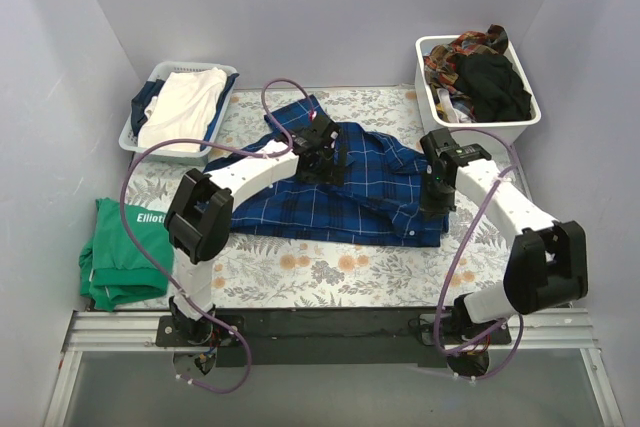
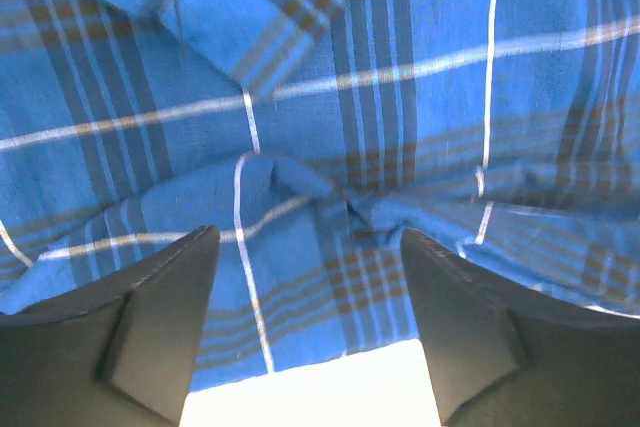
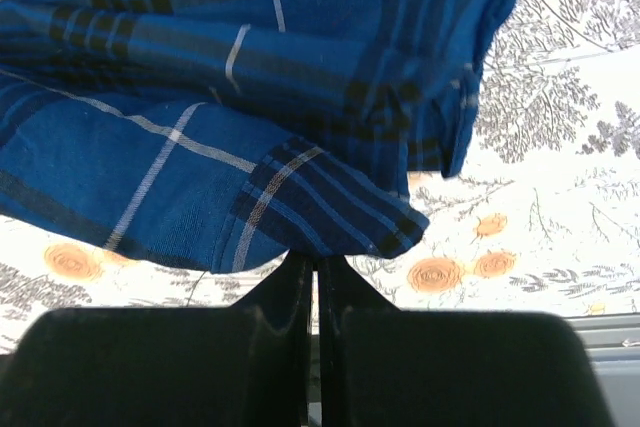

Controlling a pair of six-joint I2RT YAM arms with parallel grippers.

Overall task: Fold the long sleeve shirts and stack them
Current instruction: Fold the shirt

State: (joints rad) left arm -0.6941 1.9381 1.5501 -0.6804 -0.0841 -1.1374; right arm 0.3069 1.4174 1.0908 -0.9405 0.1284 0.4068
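Left wrist view: the left gripper (image 2: 308,247) points down at the plaid shirt (image 2: 330,97), its two dark fingers spread wide with nothing between them. The cloth directly beneath is rumpled into a small ridge just ahead of the fingertips. In the right wrist view, the right gripper (image 3: 313,265) has its fingers pressed together. A folded cuff edge of the shirt hangs just ahead of the tips, and whether they touch it cannot be told. The floral table cloth (image 3: 560,197) shows under and to the right of that cuff. From above, both grippers sit over the shirt, the left near its middle and the right at its right edge. A green garment (image 1: 115,257) lies well off to the left gripper's left. A grey basket (image 1: 140,142) stands beyond it, and a white bin (image 1: 490,129) stands beyond the right gripper.
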